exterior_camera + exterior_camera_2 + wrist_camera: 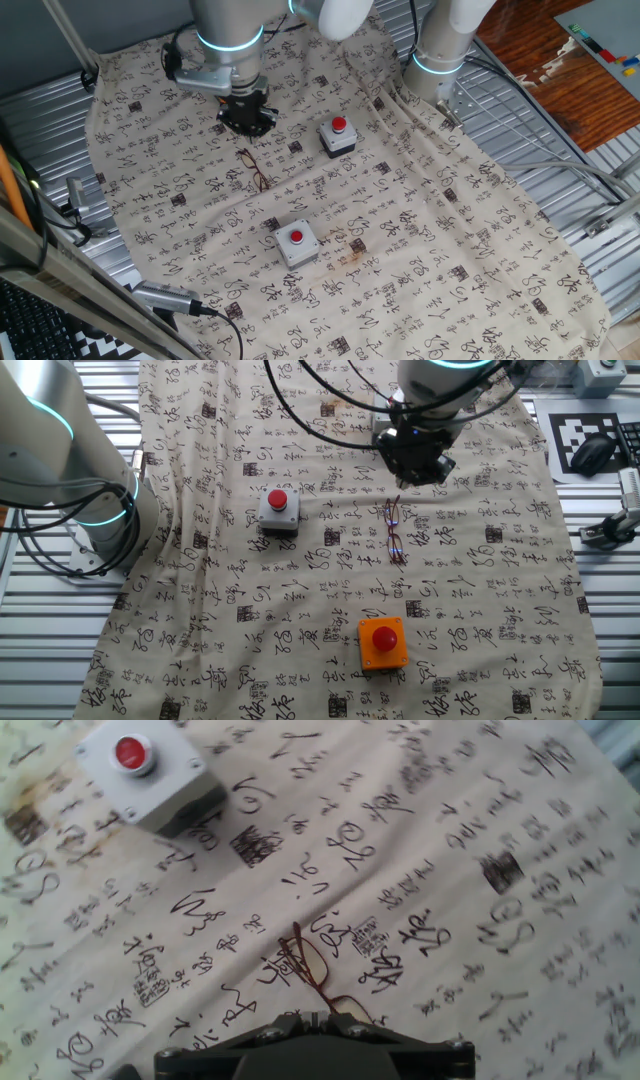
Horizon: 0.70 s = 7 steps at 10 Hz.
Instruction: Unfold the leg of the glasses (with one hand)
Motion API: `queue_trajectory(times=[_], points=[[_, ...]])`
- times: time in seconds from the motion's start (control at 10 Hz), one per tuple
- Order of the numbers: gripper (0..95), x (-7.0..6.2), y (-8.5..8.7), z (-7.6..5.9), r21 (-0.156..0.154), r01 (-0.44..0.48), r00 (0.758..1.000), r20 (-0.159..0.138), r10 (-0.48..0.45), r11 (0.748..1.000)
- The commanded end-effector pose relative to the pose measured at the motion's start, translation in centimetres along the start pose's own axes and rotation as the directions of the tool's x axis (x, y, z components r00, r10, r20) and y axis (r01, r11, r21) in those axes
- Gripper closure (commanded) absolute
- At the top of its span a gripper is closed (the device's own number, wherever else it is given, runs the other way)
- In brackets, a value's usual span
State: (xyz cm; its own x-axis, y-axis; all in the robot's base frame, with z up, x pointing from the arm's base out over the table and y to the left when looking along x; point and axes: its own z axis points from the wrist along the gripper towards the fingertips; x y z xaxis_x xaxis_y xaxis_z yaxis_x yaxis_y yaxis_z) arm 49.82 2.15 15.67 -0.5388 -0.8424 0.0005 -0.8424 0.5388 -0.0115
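The glasses (255,168) are thin, dark reddish-brown wire frames lying on the printed cloth, legs folded as far as I can tell. They also show in the other fixed view (395,530) and in the hand view (315,970), just ahead of the fingers. My gripper (247,122) hovers above the cloth just beyond the glasses' far end, also in the other fixed view (415,468). In the hand view the gripper (315,1018) has its jaws pressed together with nothing between them.
A grey box with a red button (338,136) stands right of the gripper and shows in the other fixed view (278,508). A second button box (295,243) sits nearer the front, orange-sided in the other fixed view (383,642). A second arm's base (440,50) stands at the back right.
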Motion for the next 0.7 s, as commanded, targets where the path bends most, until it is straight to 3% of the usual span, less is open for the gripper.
queue_trajectory(times=[0.1, 0.4, 0.7], points=[[95.0, -0.15, 0.06, 0.11, 0.0, -0.004, 1.0, 0.003, 0.004, 1.0], [95.0, -0.19, 0.29, -0.21, -0.003, 0.007, 1.0, 0.005, -0.007, 1.0], [95.0, -0.49, 0.62, -0.51, 0.004, -0.051, 0.999, -0.005, 0.051, 0.999]])
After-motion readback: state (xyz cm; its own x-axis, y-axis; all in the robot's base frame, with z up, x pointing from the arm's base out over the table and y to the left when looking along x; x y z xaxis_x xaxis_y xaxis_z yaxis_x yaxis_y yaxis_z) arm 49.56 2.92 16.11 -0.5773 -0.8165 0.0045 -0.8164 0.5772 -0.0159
